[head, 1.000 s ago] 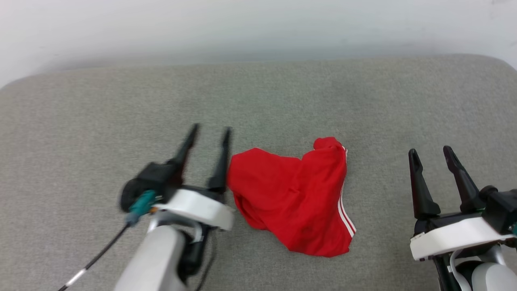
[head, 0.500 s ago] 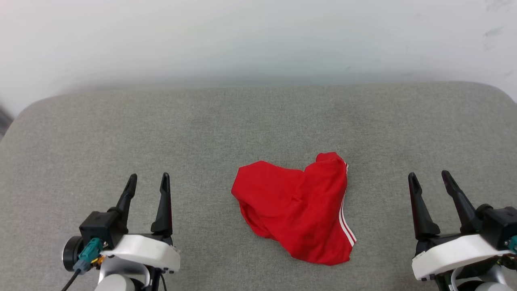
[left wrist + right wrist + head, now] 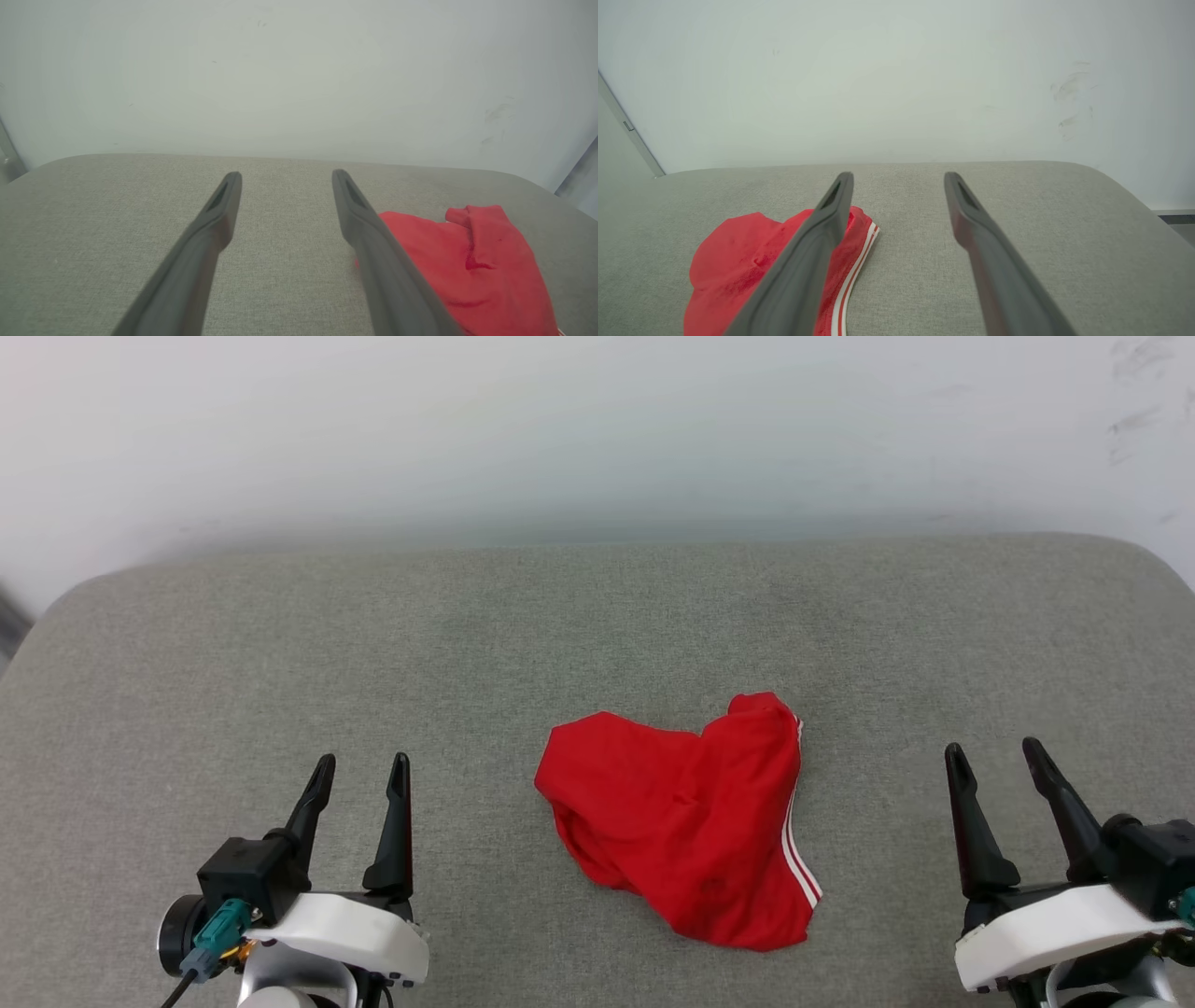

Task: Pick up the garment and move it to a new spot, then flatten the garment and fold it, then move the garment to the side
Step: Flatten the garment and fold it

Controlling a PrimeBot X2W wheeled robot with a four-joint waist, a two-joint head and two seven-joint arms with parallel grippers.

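Right, the garment (image 3: 681,821) lies in a crumpled red heap on the grey padded surface (image 3: 597,625), a little right of centre, with 2 thin white stripes (image 3: 800,854) running down its right edge. The left gripper (image 3: 363,761) hovers at the lower left, its 2 dark fingers spread wide and holding nothing, well apart from the cloth. The right gripper (image 3: 991,747) sits at the lower right, fingers just as wide, empty too, clear of the striped edge. From the left wrist, red fabric shows past the right-hand finger. From the right wrist, it peeks out behind the left-hand finger, stripes showing. A pale wall (image 3: 597,429) rises beyond the surface's far edge.
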